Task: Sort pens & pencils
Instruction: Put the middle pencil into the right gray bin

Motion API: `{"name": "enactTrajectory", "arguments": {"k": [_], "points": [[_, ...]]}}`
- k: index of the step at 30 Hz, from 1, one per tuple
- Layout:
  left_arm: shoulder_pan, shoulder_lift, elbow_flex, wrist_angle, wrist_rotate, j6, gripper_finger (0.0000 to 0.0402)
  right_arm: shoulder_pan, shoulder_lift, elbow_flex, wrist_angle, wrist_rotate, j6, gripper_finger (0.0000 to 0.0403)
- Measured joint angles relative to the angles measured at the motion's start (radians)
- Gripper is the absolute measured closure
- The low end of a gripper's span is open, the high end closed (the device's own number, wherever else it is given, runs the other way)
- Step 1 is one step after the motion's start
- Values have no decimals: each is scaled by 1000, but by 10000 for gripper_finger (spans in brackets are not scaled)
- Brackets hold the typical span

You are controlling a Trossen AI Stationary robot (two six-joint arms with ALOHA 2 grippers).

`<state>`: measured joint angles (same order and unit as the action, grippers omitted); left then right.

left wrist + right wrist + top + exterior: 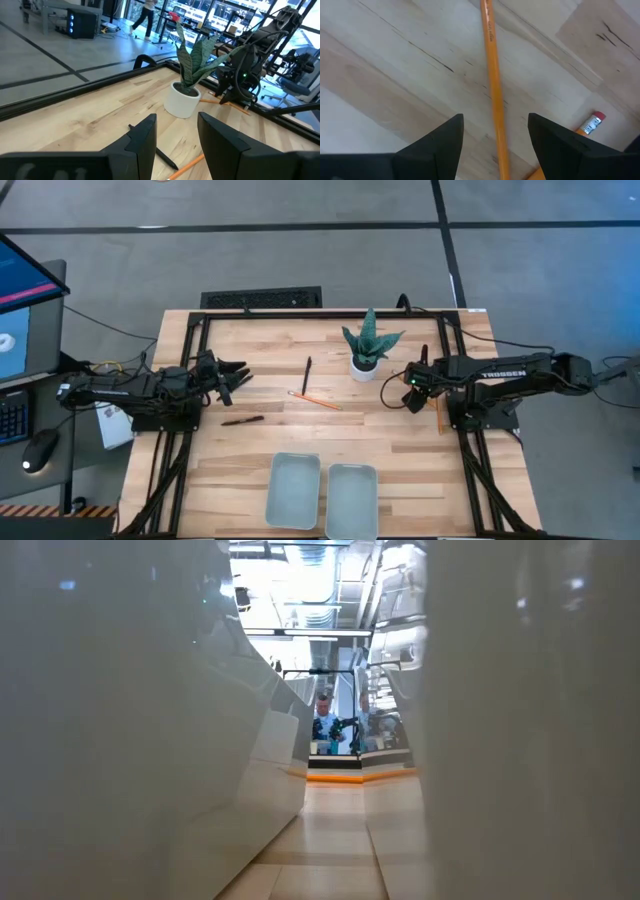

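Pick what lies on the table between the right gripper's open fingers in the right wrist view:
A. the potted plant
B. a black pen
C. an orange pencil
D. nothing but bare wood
C: in the right wrist view an orange pencil runs lengthwise on the wooden table through the gap of the open right gripper, not yet gripped.

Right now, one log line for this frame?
left gripper: open, idle, left side of table | right gripper: open, straddling pencil, not gripped | trays: hold no pens or pencils | phase: pre-grasp
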<state>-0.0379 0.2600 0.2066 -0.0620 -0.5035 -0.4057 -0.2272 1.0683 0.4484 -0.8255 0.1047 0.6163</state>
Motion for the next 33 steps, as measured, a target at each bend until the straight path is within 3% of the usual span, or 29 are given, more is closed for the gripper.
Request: {"name": "enactTrajectory", "arguments": {"k": [33], "points": [[0, 0, 0, -23, -1, 0, 269, -91, 0, 0, 2, -45, -35, 159]]}}
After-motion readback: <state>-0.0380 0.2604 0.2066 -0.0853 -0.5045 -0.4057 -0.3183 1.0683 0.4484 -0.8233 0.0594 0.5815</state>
